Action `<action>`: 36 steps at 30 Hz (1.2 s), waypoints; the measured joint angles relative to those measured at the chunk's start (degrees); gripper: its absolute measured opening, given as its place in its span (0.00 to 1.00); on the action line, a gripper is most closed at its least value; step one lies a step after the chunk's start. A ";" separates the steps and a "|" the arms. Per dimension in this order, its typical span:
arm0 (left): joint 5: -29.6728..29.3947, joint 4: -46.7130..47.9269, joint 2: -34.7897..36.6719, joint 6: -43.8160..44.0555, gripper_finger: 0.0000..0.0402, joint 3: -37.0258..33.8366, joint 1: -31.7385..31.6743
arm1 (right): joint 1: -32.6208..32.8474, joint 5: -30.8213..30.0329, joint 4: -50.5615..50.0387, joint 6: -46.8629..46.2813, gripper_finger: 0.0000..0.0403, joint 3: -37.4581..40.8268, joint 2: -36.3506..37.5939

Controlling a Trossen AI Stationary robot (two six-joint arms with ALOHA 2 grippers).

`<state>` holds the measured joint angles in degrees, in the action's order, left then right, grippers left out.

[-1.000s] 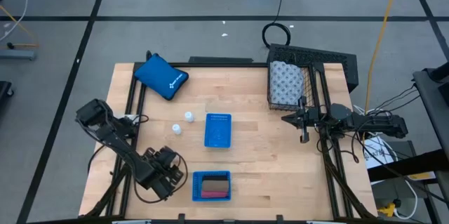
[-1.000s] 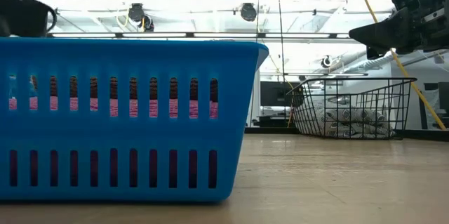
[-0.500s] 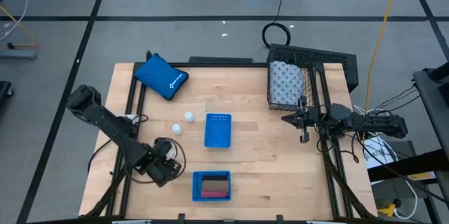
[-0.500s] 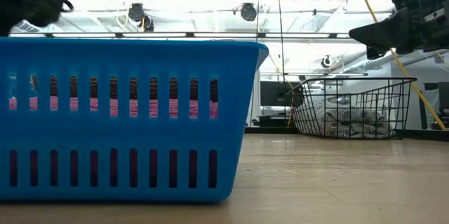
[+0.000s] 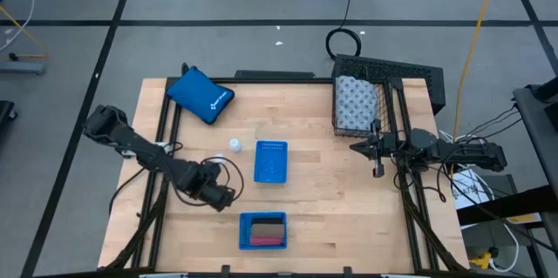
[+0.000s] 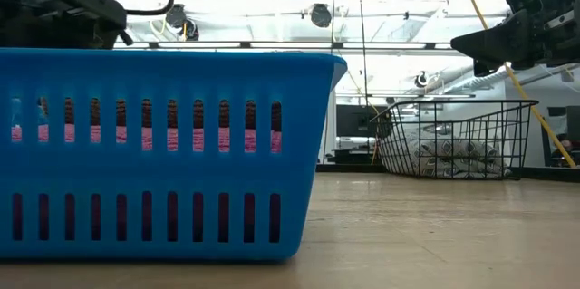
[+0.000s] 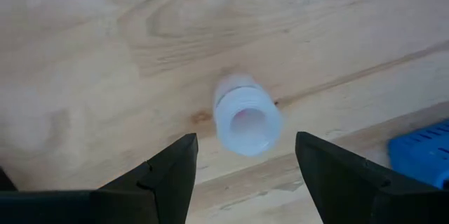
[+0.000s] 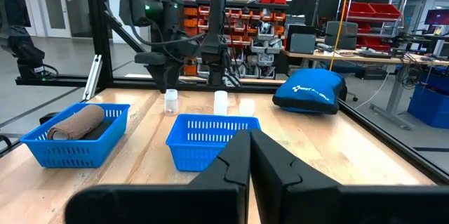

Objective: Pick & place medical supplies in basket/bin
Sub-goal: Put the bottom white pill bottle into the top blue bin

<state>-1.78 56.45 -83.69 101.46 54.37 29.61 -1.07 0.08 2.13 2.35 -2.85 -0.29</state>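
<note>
Pale wooden counter [image 5: 331, 191] on a grey taped floor, from above: left arm [image 5: 187, 178] stretched low across the near-left boards toward the small white bottles, one bottle [image 5: 234, 145] standing clear just beside the narrow blue tray [image 5: 270, 161]; black wire basket [image 5: 388, 73] at the far right corner, dotted roll [image 5: 355, 102] already inside; right end effector [image 5: 377, 169] parked just in front of that basket. At counter height: slotted wall of the near blue tray [image 6: 163, 153] filling the foreground, pink showing through the slots, basket [image 6: 458, 139] well apart across bare wood. Past the left wrist: left end effector [image 7: 245, 143] spread wide, dark fingers [image 7: 165, 171] to either side of a lone white bottle [image 7: 244, 115] standing upright on the wood with its round top facing the camera, nothing pinched yet. Best handled, by this reading: centre on the ribbed end, ease down to the boards, close gently across the body to avoid tipping it over, then lift high enough to clear both trays and the tall basket rim. Past the right wrist: right fingers [image 8: 231, 164] pressed together, empty, facing the trays.
</note>
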 joint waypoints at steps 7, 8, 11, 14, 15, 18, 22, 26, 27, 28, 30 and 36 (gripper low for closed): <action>0.69 -0.14 -0.25 -0.12 0.62 -0.14 -1.54 | 0.00 0.00 0.00 0.00 0.00 0.01 0.00; 0.02 -0.34 -0.25 -0.11 0.62 -0.36 -1.63 | -0.01 -0.01 0.00 0.00 0.00 0.01 0.01; -0.46 -0.79 -0.25 -0.01 0.62 -0.80 -1.86 | 0.00 -0.01 0.00 0.02 0.00 0.01 0.01; -0.60 -0.86 -0.25 0.24 0.62 -1.10 -1.82 | -0.01 0.00 0.00 0.01 0.00 0.01 0.01; -0.60 -0.99 -0.25 0.38 0.62 -1.36 -1.80 | -0.01 0.00 0.00 0.02 0.00 0.01 0.01; 0.78 -2.12 -0.25 0.67 0.62 -2.29 -1.80 | 0.00 -0.01 0.00 0.00 0.00 0.01 0.01; 1.61 -3.74 -0.25 1.09 0.62 -3.70 -1.80 | 0.00 0.00 0.00 0.01 0.00 0.01 0.01; 1.66 -3.83 -0.25 0.98 0.62 -3.89 -1.80 | 0.01 0.00 0.00 0.01 0.00 0.01 0.01; 1.65 -3.87 -0.25 0.97 0.62 -3.89 -1.80 | -0.01 0.00 0.00 0.01 0.00 0.01 0.01; 1.64 -3.87 -0.25 0.87 0.62 -3.89 -1.80 | 0.00 0.00 0.00 0.02 0.00 0.00 0.01; 1.66 -3.87 -0.25 0.87 0.62 -3.89 -1.80 | 0.00 -0.01 0.00 0.02 0.00 0.01 0.01; 1.31 -3.85 -0.25 0.85 0.62 -3.89 -1.84 | -0.01 0.00 0.00 0.02 0.00 0.01 0.01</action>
<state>-0.47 52.60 -83.94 102.30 50.48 27.77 -1.08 0.09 2.13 2.37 -2.83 -0.27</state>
